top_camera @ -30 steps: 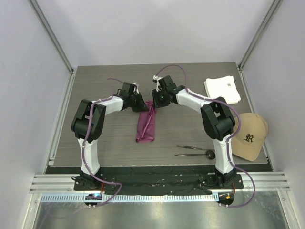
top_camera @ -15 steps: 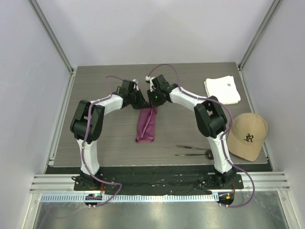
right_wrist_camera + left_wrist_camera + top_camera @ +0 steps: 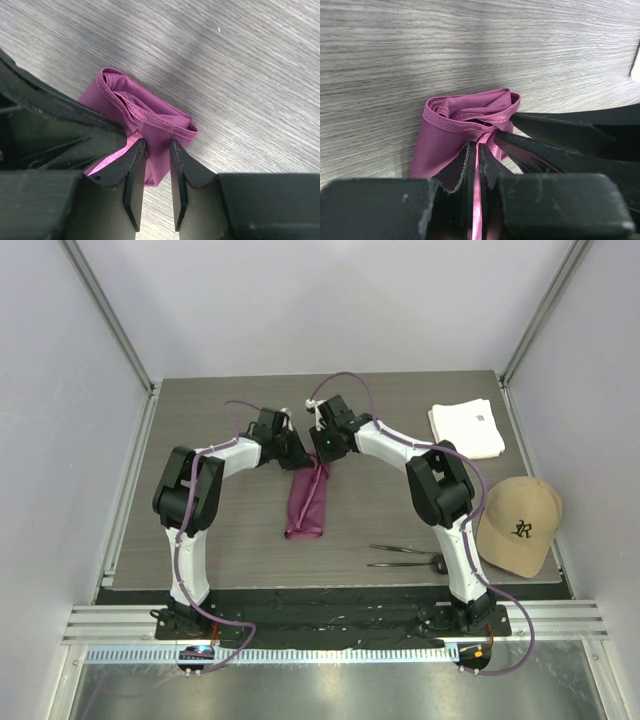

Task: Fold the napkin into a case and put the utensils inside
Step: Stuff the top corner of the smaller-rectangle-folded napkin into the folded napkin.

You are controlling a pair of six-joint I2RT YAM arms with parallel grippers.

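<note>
The magenta-purple napkin (image 3: pixel 306 502) lies mid-table, folded into a long narrow case shape running front to back. Both grippers meet at its far end. My left gripper (image 3: pixel 298 456) is shut on that end, with a thin layer of cloth pinched between its pads (image 3: pixel 477 146). My right gripper (image 3: pixel 320 454) comes in from the other side. Its jaws stand a little apart (image 3: pixel 156 145), astride the rolled far edge of the napkin (image 3: pixel 150 107), which bunches up off the table. The utensils (image 3: pixel 402 555), two thin dark pieces, one a spoon with a round black head (image 3: pixel 440 561), lie near the front right.
A folded white cloth (image 3: pixel 467 427) lies at the back right. A tan cap (image 3: pixel 520 525) rests at the right edge, close to the utensils. The two grippers' fingers nearly touch over the napkin's end; the right gripper's black fingers (image 3: pixel 560 137) show in the left wrist view.
The right gripper has shifted slightly left at the napkin's far end, close against the left gripper. The napkin's far end has bunched slightly. The left gripper keeps its hold.
</note>
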